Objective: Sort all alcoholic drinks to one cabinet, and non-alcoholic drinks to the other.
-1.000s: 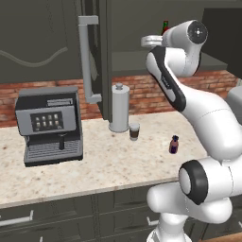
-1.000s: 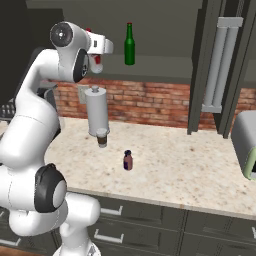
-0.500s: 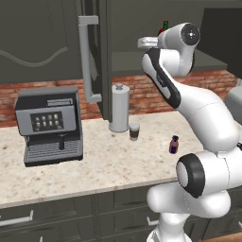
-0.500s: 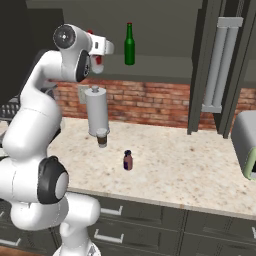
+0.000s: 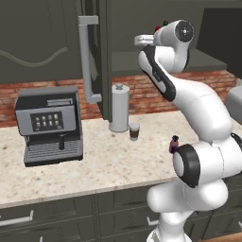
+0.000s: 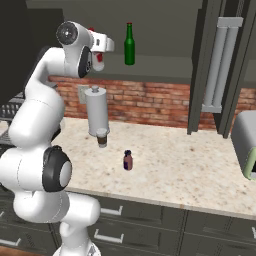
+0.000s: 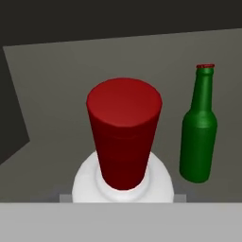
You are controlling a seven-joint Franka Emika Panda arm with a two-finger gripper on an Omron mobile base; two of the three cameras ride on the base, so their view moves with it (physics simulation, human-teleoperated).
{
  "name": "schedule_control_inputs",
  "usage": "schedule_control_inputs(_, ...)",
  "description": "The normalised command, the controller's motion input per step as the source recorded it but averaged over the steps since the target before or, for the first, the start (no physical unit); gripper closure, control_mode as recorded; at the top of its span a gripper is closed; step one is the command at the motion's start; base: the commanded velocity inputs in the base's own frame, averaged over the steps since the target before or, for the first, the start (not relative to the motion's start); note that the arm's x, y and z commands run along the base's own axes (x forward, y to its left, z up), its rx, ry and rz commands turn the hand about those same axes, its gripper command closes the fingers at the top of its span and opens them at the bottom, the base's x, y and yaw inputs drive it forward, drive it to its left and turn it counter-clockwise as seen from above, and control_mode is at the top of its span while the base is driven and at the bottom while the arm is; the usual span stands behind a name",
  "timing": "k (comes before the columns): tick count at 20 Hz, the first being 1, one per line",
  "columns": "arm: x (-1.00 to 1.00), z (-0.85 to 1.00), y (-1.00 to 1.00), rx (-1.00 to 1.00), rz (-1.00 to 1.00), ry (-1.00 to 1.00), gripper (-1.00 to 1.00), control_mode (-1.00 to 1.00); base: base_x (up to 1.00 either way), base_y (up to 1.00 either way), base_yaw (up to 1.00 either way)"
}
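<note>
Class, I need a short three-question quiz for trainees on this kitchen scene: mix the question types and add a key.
1. True or false: the green bottle stands upright on the cabinet shelf.
2. Which drink sits nearest the grey canister on the counter? A) purple bottle B) coffee cup C) green bottle
3. Fill in: in the hand view, the bottle closest to the camera has a ___ cap.

Key: 1 true; 2 B; 3 red
</note>
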Motion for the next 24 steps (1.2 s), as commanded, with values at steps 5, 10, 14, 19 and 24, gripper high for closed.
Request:
schedule_control_inputs(5,0.33,-0.11,0.05,0.0,0.0,0.0,1.0,-1.0,0.0,0.0,0.0)
schedule_control_inputs(10,0.31,-0.12,0.05,0.0,0.0,-0.01,1.0,-1.0,0.0,0.0,0.0)
schedule_control_inputs(14,0.29,-0.12,0.03,0.0,0.0,-0.01,1.0,-1.0,0.0,0.0,0.0)
schedule_control_inputs(19,0.27,-0.13,0.02,0.0,0.0,-0.01,1.0,-1.0,0.0,0.0,0.0)
schedule_control_inputs(24,0.23,-0.13,0.02,0.0,-0.01,-0.02,1.0,-1.0,0.0,0.0,0.0)
